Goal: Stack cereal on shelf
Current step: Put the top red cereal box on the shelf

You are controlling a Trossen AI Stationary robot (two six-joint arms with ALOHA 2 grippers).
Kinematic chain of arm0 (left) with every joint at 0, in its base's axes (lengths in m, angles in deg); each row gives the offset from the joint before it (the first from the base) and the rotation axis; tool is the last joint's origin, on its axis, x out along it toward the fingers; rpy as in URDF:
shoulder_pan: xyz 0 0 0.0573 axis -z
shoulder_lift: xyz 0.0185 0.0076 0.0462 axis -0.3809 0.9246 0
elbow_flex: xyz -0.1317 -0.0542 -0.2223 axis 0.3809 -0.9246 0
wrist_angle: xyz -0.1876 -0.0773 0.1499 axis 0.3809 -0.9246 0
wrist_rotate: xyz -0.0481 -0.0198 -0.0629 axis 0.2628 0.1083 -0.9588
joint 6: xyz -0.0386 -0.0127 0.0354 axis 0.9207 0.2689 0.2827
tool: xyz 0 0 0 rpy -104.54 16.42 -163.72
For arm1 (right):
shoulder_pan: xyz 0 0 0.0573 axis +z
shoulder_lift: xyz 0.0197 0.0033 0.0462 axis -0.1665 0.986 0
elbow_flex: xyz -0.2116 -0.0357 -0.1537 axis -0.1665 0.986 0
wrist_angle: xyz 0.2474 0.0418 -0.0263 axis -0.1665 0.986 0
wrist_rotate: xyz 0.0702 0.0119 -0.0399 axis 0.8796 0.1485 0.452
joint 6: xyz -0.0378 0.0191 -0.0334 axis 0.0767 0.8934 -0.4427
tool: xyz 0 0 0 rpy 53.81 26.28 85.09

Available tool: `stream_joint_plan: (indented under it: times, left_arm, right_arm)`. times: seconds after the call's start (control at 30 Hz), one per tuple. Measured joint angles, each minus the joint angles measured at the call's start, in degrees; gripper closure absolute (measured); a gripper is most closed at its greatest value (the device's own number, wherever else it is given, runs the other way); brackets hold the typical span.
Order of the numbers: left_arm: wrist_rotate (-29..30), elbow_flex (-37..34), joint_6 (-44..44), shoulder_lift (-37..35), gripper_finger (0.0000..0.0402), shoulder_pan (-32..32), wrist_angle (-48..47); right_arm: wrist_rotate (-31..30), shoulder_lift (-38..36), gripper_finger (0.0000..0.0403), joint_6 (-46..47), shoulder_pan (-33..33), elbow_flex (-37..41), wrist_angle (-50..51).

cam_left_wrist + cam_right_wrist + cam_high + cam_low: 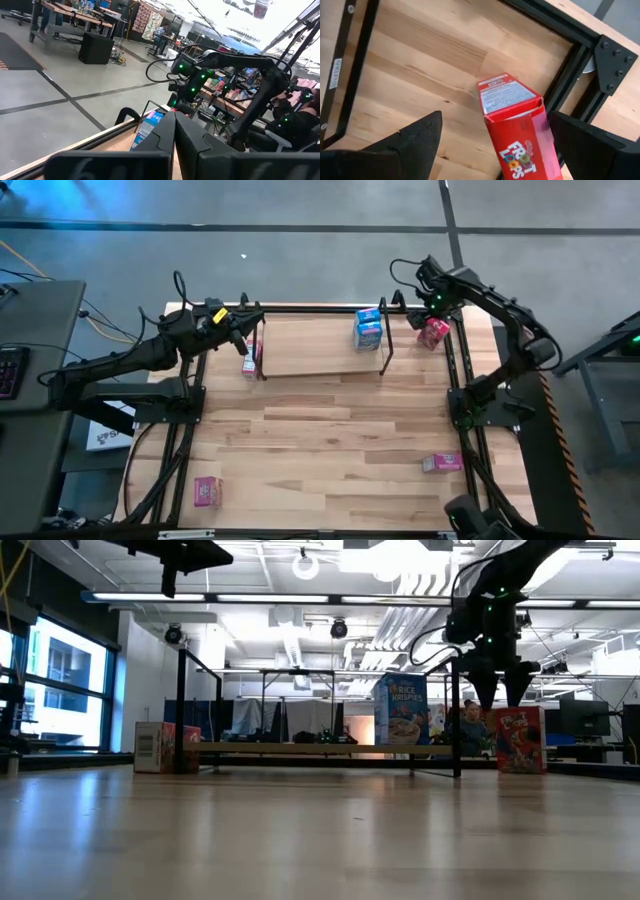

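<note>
The shelf (310,348), a wire rack with a light board (300,748), stands at the table's far edge. A blue cereal box (368,328) stands upright on the board's right end (401,710). A red cereal box (520,130) (520,740) stands upright on the table just right of the shelf. My right gripper (503,698) hangs open above it, pointing down, with a finger on either side of the box top and apart from it. My left gripper (175,122) is shut and empty, raised near the shelf's left end (245,328). Below it a pink box (250,360) stands on the table.
Two more pink boxes lie on the near part of the table, one near the left corner (207,492) and one by the right rail (441,463). Black rails frame the tabletop (570,55). The board between the blue box and the shelf's left end is bare.
</note>
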Motion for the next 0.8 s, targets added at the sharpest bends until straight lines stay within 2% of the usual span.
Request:
stream_joint_plan:
  times: [0.47,0.8]
  left_arm:
    - [0.02,0.02,0.00,0.00,0.0401,0.00,0.07]
    - [0.00,0.04,0.02,0.00,0.0401,0.00,0.11]
  right_arm:
    - [-2.88,1.23,0.0079,1.00,0.23,0.02,-0.58]
    - [-5.07,5.27,0.0096,-1.60,2.36,0.04,2.93]
